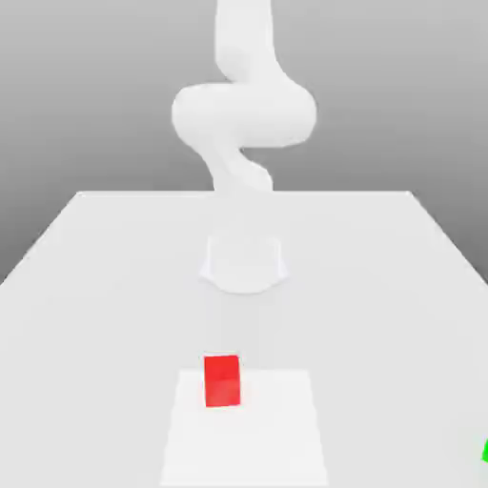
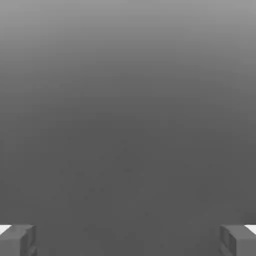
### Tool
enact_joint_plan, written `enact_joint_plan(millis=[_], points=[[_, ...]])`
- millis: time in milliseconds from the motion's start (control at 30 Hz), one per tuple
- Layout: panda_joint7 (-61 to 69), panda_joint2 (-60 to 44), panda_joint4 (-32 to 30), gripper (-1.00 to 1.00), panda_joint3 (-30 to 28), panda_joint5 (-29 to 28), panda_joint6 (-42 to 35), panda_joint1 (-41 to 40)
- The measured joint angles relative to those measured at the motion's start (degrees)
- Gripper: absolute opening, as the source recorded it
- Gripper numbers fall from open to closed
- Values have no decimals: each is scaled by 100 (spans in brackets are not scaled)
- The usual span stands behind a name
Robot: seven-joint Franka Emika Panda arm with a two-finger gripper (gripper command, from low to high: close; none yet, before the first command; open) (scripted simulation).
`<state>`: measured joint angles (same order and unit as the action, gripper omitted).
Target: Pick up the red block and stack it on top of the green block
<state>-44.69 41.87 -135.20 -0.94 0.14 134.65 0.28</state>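
1. Red block (image 1: 222, 380) sits near the front of the table (image 1: 114, 276), on a paler square patch, a little toward the exterior view's left of that patch's middle, with nothing touching it.
2. Green block (image 1: 485, 450) shows as a sliver at the edge on the exterior view's right, well apart from the red one and slightly nearer the camera.
3. Farther back, the arm (image 1: 243, 114) stands upright above its base, well behind both blocks.
4. Gripper (image 2: 128, 240): its fingertips (image 2: 17, 240) sit at opposite sides of the hand view, so the jaws stand wide with nothing between them.
5. By my judgement the task is at its start: the reach toward the red block is not yet made.
6. Next, the hand likely needs to travel forward over the red block, drop with the jaws astride it, then close.
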Motion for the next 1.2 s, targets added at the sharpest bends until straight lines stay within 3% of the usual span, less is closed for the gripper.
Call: enact_joint_plan(millis=[567,800,833,1067,1200], points=[[834,-3560,-2767,0,-491,-83,2484,55],[1203,-5142,-2769,0,-209,335,3783,-145],[1233,-5304,-2748,-100,-139,377,3921,-204],[1210,-5322,-2746,-100,-105,349,3935,-242],[1041,-4629,-2843,-100,-234,103,3342,-181]])
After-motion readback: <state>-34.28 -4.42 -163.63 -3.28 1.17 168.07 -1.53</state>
